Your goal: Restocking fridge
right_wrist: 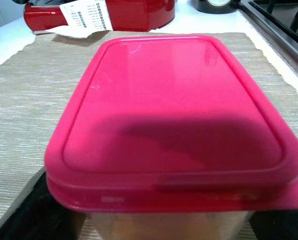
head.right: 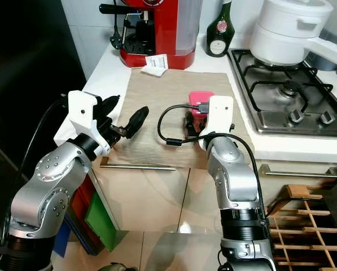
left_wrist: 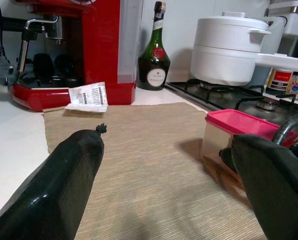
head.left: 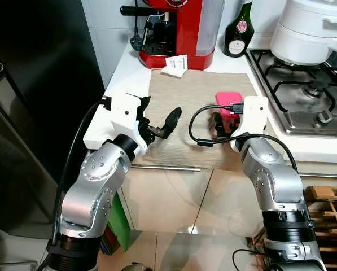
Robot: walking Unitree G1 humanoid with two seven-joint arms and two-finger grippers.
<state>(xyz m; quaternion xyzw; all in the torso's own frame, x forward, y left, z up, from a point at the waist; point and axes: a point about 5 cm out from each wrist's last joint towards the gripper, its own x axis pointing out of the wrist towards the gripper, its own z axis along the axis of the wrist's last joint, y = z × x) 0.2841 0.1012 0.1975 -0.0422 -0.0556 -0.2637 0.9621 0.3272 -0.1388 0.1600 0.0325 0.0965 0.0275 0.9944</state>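
A clear container with a pink lid (right_wrist: 173, 100) stands on the beige mat (head.left: 185, 90) on the counter. My right gripper (head.left: 222, 121) reaches it from the front, and its black fingers (right_wrist: 19, 220) stand open beside both side walls, not yet shut on it. The container (head.left: 227, 99) still rests on the mat. My left gripper (head.left: 158, 121) hovers open over the mat's left part, a hand's width left of the container, with nothing between its fingers (left_wrist: 64, 185). The dark fridge (head.left: 33, 84) rises at the far left, door closed.
A red coffee machine (head.left: 179, 28), a paper slip (head.left: 175, 64) and a green bottle (head.left: 240, 28) line the back of the counter. A gas hob (head.left: 303, 90) with a white pot (head.left: 309, 28) is on the right. A wooden rack (head.left: 326, 209) stands low right.
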